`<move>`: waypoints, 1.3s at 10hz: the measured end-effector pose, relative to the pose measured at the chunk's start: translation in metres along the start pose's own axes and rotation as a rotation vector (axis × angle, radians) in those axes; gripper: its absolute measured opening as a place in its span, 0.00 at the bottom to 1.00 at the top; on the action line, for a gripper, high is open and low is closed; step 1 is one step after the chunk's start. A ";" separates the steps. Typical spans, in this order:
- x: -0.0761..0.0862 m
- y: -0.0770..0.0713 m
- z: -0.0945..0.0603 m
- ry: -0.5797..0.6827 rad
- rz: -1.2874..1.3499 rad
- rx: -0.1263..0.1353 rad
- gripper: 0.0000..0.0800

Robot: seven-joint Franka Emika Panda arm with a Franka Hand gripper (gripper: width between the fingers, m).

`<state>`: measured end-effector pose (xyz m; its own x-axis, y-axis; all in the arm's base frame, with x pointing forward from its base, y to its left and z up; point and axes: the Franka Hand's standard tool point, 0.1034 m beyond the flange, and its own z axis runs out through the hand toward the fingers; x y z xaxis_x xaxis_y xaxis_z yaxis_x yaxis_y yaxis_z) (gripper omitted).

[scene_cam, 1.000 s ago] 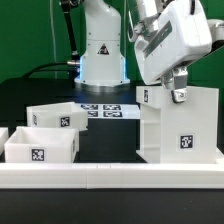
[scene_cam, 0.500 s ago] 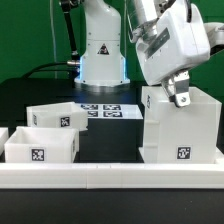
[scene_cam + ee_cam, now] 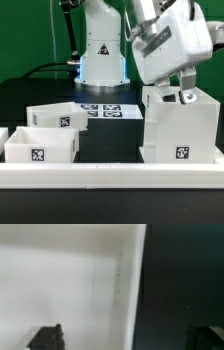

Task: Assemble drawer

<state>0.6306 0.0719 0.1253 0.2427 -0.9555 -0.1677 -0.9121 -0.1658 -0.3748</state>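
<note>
Housing (image 3: pixel 183 128) wall stands within gripper (image 3: pixel 178 93).

The tall housing (image 3: pixel 182 125) at the right of the frame looks like smooth white plastic, a bit dull. The front tray (image 3: pixel 42 148) and the tray behind it (image 3: pixel 58 116), at lower left, look the same. The counter (image 3: pixel 110 135) is black and matt. The arm's shell (image 3: pixel 170 45) is shiny white.
</note>
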 end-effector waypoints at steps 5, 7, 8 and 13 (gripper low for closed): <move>0.021 0.020 -0.057 -0.043 -0.357 -0.012 0.81; 0.030 0.033 -0.062 -0.075 -0.514 -0.062 0.81; 0.043 0.044 -0.061 -0.088 -0.576 -0.100 0.81; 0.066 0.056 -0.054 -0.064 -0.589 -0.113 0.81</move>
<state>0.5775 -0.0136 0.1428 0.7341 -0.6788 -0.0177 -0.6468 -0.6911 -0.3224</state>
